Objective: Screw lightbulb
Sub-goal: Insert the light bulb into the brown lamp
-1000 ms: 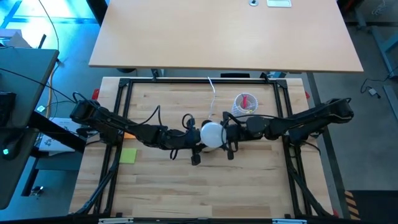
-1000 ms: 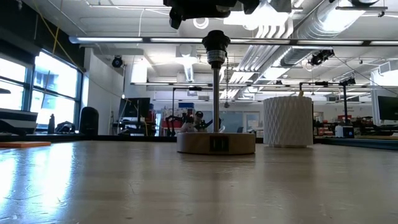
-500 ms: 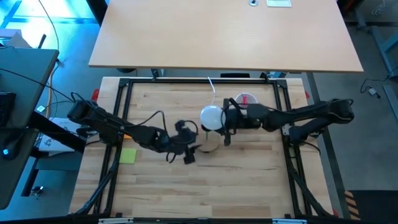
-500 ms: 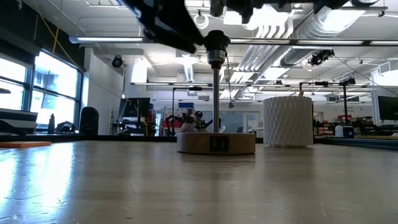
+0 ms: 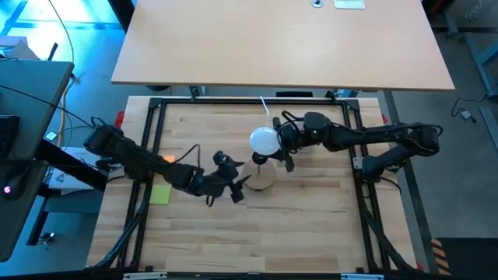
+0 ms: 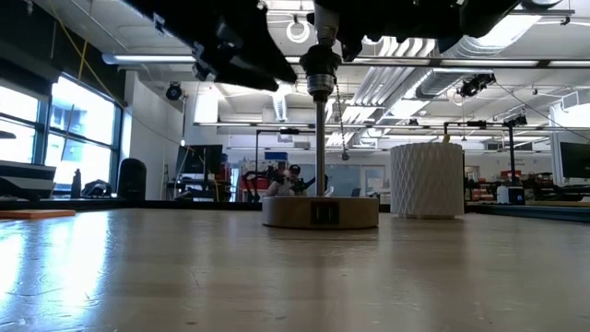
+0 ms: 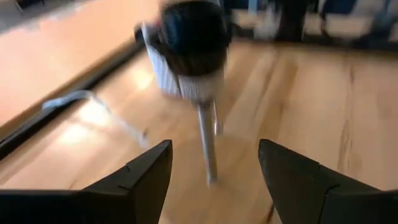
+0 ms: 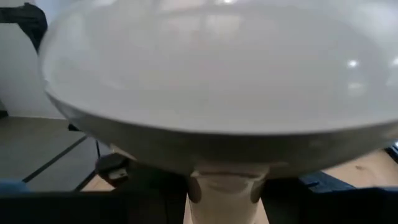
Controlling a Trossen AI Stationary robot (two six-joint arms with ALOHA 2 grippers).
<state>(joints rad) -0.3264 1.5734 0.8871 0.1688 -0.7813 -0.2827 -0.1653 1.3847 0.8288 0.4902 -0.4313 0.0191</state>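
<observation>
The white lightbulb (image 5: pixel 264 141) hangs neck down in my right gripper (image 5: pixel 280 146), above the table and slightly to the far side of the socket stand. In the right wrist view its globe (image 8: pixel 217 68) fills the picture, with the neck (image 8: pixel 227 186) below. The stand is a round wooden disc (image 5: pixel 263 179) with a thin stem (image 6: pixel 319 148) and a black-topped socket (image 6: pixel 319 66). My left gripper (image 5: pixel 233 188) is open just left of the stand, its fingers (image 7: pixel 146 180) pointing at the stem (image 7: pixel 208 149) without touching it. My right gripper comes at the lightbulb level from the table's right. Its dark fingers (image 8: pixel 149 199) stand on either side of the bulb's lower taper, by the neck (image 8: pixel 227 183); the globe hides the exact places of contact. The bulb is lifted clear and upright, neck down.
A white latticed cup (image 6: pixel 426 180) stands to the right of the stand, under my right arm in the high view. A green note (image 5: pixel 161 194) lies on the table's left part. A white cord (image 5: pixel 268 109) runs from the stand to the far edge.
My left gripper has come away from the bulb, drawn back toward the table's left and near edge, and sunk beside the stand. My right gripper has carried the bulb toward the far edge, clear of the socket, the bulb staying neck down.
</observation>
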